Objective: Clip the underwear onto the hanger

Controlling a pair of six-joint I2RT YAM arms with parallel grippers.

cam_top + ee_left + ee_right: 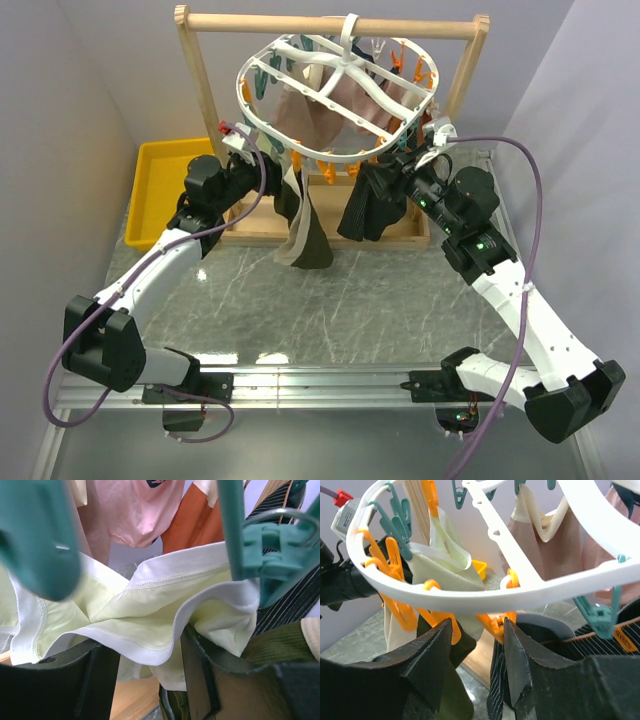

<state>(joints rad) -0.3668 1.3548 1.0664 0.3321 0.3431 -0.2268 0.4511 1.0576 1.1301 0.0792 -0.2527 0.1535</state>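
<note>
The white oval hanger point(340, 90) hangs by its hook from a wooden rail. The olive underwear point(305, 235) hangs below its left front rim, pale band down its length. In the left wrist view a pale yellow garment with white trim drapes across the tips of my left gripper point(150, 650), between two teal clips point(270, 550). The jaws stand apart and the wooden base shows through the gap. My left gripper point(243, 148) is at the ring's left rim. My right gripper point(425, 140) is at the right front rim. It is open point(477, 630), with an orange clip point(495, 622) hanging between its fingertips under the ring point(485, 597).
A black ribbed garment point(365, 205) and a pinkish-beige garment point(340, 110) hang from the hanger. The wooden rail frame point(330, 22) stands at the back on a flat base point(250, 225). A yellow bin point(170, 190) sits at the back left.
</note>
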